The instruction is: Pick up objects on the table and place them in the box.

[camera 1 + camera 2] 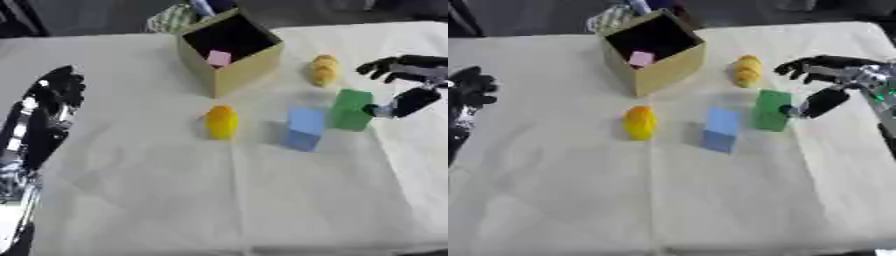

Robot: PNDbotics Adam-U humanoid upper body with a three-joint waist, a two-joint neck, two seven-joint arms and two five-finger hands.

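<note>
Notably, both eyes show the left arm [39, 125]; right robot hand [820, 85] spread beside green block [772, 110].

Striped thing [171, 19] half hidden behind box [229, 75]

You have a tan cardboard box [229, 52] with a dark inside, and a pink block [218, 58] lying in it. On the off-white tablecloth [219, 200] you see a green block [350, 110], a light blue block [305, 128], a yellow rounded object [221, 121] and a second yellow, lumpy object [324, 70]. Your right hand [824, 82] is black; your left hand [59, 90] is black with silver glints. Behind the box sits something striped green and white [171, 19].
</note>
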